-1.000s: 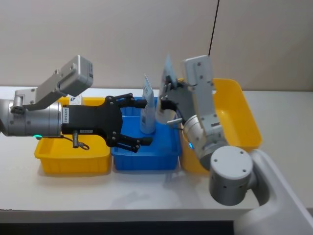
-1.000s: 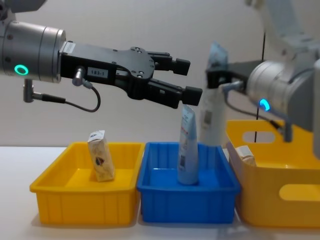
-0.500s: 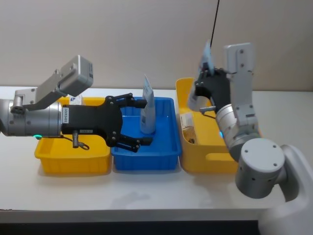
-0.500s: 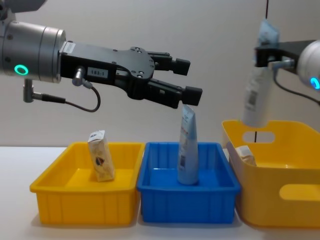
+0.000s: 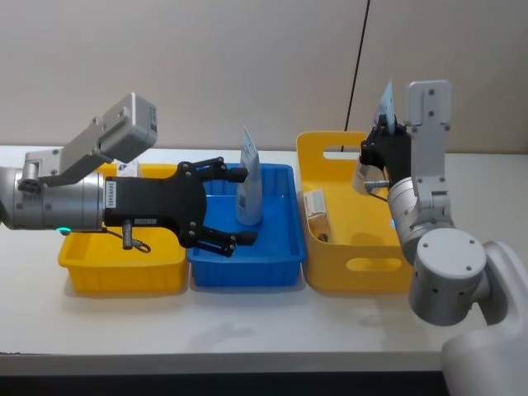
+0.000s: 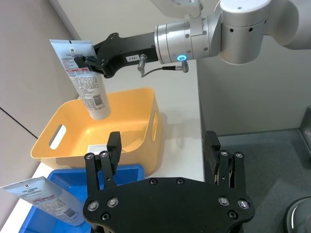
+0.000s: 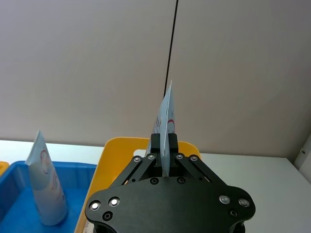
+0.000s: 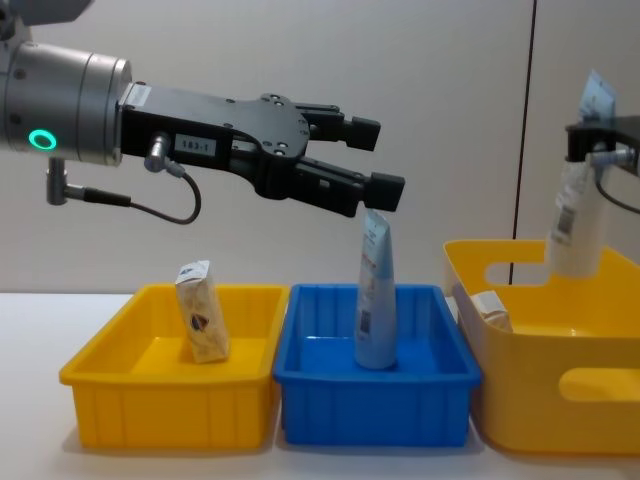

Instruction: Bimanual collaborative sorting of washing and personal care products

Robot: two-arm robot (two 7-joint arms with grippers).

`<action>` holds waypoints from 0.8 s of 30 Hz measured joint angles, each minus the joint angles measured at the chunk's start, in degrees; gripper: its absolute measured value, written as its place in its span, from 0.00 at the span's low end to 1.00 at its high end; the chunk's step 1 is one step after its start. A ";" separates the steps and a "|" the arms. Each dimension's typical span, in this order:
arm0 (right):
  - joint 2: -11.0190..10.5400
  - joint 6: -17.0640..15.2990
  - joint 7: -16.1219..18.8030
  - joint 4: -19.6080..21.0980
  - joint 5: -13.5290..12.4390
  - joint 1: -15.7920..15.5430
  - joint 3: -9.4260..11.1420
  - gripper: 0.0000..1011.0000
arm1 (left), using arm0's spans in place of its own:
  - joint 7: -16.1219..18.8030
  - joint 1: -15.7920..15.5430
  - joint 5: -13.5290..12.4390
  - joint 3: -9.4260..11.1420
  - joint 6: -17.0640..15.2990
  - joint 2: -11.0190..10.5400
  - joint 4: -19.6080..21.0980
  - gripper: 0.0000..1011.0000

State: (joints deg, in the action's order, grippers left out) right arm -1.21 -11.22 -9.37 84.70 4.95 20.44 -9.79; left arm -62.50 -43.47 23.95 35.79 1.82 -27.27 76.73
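The right gripper (image 6: 90, 63) pinches a tube (image 8: 575, 222) by its flat top, long axis hanging upright over the tall yellow bin (image 8: 560, 385), while the left gripper (image 5: 227, 206) waits wide open above the blue bin (image 5: 276, 268)

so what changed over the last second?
The right gripper, shut on a pale-blue-and-white tube, carried it toward the robot's right, from over the blue bin to above the big yellow bin; it is not let go. The left gripper stayed open above the blue bin. The standing tube there and the cream pack in the small yellow bin did not move.
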 joint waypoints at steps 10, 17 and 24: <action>0.75 0.66 0.04 -5.03 0.81 2.12 -0.03 0.05 | 0.00 0.00 0.00 0.00 0.00 0.00 0.00 0.99; 1.55 1.42 1.07 -9.02 0.93 4.09 -0.32 0.05 | 0.00 0.00 0.00 0.00 0.00 0.00 0.00 0.99; 2.38 2.28 1.46 -12.77 0.93 6.14 -0.18 0.05 | 0.00 0.00 0.00 0.00 0.00 0.00 0.00 0.99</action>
State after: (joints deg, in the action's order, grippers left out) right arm 1.17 -8.94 -7.91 71.93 5.88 26.58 -9.98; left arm -62.50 -43.47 23.95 35.79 1.82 -27.27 76.73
